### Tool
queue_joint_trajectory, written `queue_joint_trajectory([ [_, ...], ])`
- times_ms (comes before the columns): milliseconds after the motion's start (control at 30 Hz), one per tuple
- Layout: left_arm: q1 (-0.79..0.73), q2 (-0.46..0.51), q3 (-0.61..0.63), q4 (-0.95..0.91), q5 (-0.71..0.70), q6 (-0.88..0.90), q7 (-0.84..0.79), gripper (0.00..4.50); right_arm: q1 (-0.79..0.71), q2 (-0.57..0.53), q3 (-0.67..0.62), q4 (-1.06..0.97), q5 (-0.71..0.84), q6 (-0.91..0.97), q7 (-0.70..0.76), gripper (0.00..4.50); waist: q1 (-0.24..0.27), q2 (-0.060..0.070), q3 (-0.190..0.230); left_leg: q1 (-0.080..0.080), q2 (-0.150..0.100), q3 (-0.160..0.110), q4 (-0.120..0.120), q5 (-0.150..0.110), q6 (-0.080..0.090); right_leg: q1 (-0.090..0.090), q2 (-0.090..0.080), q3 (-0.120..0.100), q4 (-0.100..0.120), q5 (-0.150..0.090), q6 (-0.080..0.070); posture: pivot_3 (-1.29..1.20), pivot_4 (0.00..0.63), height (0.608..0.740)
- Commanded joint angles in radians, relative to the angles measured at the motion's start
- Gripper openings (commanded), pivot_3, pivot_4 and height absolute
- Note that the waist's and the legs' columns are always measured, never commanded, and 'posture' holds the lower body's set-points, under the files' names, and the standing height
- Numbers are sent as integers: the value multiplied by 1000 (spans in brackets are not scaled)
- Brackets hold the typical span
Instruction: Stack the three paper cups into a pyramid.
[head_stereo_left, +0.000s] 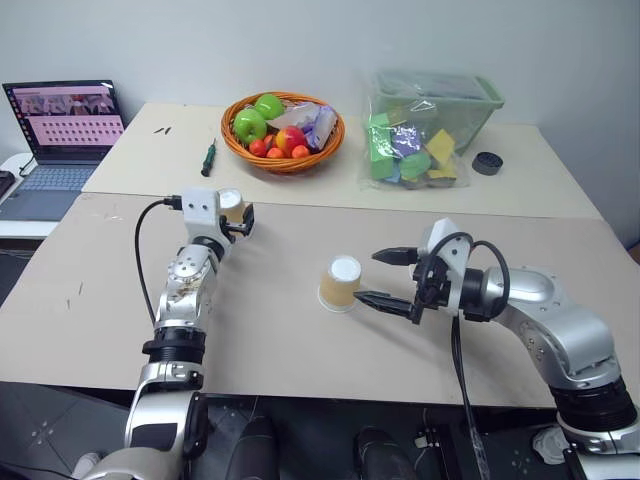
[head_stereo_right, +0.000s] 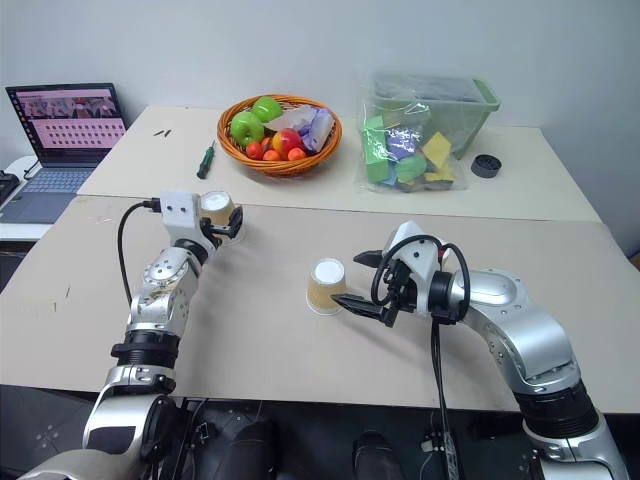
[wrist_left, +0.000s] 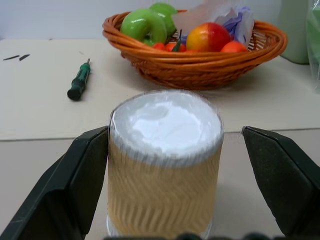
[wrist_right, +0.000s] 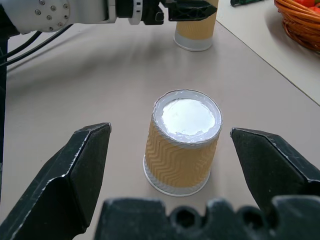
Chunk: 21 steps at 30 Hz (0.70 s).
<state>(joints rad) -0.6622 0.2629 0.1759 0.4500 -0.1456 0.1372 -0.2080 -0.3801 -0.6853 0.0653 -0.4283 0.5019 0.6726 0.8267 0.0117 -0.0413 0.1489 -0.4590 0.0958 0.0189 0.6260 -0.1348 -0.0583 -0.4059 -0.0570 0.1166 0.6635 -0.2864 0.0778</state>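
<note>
Where open fingers (wrist_left: 90, 175) wait, cup (wrist_left: 165, 160) between.

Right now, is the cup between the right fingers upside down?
Yes, the cup stands upside down, white base up and wide rim on the table.

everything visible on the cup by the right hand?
The cup is a small tapered paper cup standing upside down on the table: flat white base up, white rim on the surface. Its tan-yellow sides look embossed with a zigzag ripple. It stands upright and looks undamaged. The open right hand frames it, one finger on each side, with a gap on both sides, so only the table touches it.
</note>
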Motion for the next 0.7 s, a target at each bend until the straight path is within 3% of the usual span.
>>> queue_joint_trajectory([
  [33,-37,10,-4,29,10,-41,-4,4438,-7,-5,-29,-30,5,-15,-3,4500,0,0,0,0,0,0,0,0,0,0,0,0,0,0,0,0,150,692],
  [300,-39,8,-3,42,8,-62,-8,4438,2,-6,-32,-35,5,-13,-8,4500,0,0,0,0,0,0,0,0,0,0,0,0,0,0,0,0,150,692],
  [333,-37,8,-4,41,9,-65,-8,3912,3,-7,-31,-36,4,-14,-8,4500,0,0,0,0,0,0,0,0,0,0,0,0,0,0,0,0,150,692],
  [367,-35,8,-5,38,10,-67,-8,3798,5,-7,-31,-37,3,-14,-8,4500,0,0,0,0,0,0,0,0,0,0,0,0,0,0,0,0,150,692],
  [467,-30,13,-14,29,20,-82,-15,2646,12,-7,-27,-38,1,-14,-7,4500,0,0,0,0,0,0,0,0,0,0,0,0,0,0,0,0,150,692],
  [700,6,26,-43,-50,3,-105,-110,2646,10,1,-7,-33,-10,-13,-6,4500,0,0,0,0,0,0,0,0,0,0,0,0,0,0,0,0,150,692],
])
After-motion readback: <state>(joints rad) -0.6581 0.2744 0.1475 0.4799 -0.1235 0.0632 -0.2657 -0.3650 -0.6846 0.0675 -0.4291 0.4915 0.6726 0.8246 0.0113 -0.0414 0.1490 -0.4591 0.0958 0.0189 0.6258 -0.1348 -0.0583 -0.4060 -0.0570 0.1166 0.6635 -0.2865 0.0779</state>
